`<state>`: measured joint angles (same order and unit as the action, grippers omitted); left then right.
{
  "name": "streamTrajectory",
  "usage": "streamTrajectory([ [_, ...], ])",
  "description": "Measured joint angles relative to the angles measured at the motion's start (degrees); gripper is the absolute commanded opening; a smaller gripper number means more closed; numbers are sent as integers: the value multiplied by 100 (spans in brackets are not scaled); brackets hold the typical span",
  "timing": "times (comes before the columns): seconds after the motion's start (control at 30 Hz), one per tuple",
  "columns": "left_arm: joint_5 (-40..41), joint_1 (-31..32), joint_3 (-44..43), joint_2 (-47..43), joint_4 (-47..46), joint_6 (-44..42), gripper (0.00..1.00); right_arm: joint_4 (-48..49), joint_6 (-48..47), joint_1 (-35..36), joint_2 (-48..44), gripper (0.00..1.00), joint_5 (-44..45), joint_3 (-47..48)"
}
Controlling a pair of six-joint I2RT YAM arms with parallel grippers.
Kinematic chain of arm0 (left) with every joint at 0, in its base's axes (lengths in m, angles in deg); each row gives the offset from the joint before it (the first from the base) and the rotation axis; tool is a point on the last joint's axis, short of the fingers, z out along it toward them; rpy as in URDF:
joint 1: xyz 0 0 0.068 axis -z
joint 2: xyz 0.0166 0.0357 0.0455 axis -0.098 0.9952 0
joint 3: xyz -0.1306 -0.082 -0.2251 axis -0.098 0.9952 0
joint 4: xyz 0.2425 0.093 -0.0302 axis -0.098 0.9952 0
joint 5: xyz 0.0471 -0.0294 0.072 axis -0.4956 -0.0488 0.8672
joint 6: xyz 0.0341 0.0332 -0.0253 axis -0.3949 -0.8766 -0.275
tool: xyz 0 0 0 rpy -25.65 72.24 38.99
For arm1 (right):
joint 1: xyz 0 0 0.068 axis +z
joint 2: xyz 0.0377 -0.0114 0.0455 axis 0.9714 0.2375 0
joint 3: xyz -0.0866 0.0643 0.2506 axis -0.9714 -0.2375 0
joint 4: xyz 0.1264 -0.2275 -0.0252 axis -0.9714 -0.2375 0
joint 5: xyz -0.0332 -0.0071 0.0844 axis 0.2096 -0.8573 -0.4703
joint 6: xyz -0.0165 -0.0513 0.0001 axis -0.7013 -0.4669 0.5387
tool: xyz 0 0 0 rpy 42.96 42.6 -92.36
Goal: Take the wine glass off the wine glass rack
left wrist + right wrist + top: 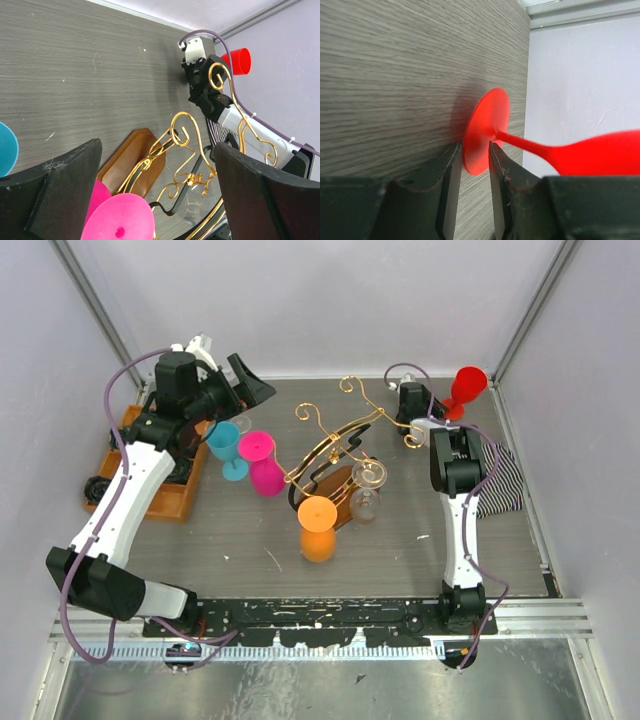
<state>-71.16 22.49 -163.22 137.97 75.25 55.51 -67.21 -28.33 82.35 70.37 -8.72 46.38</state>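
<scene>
At back right, top view — red wine glass [466, 388] is seen upright on the table [250, 540], off the wine glass rack [335, 445]; wall [560, 360] close, room toward centre | left wrist: left gripper [157, 150] is spread wide, empty | right wrist: right gripper [474, 150] is set astride the foot [485, 125] — grip cannot be told; judged light, slick, best held at stem.

Overhead; close wrists; rack [345, 490] [132, 155] shared

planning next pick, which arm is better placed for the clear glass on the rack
Left, likely: the left tool, open, faces the wine glass rack; the right tool is off at the red wine glass.
</scene>
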Motion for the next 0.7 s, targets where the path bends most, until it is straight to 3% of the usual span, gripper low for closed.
streamTrajectory([
  [0.13,-2,-33,0,-26,2,-11,100,-98,33,72,9,58,-9,90],
  [0.2,0,-46,0,-37,4,-13,100,-92,35,96,9,63,70,146],
  [0.7,-7,-98,0,-46,7,-13,100,-494,608,109,-70,64,20,299],
])
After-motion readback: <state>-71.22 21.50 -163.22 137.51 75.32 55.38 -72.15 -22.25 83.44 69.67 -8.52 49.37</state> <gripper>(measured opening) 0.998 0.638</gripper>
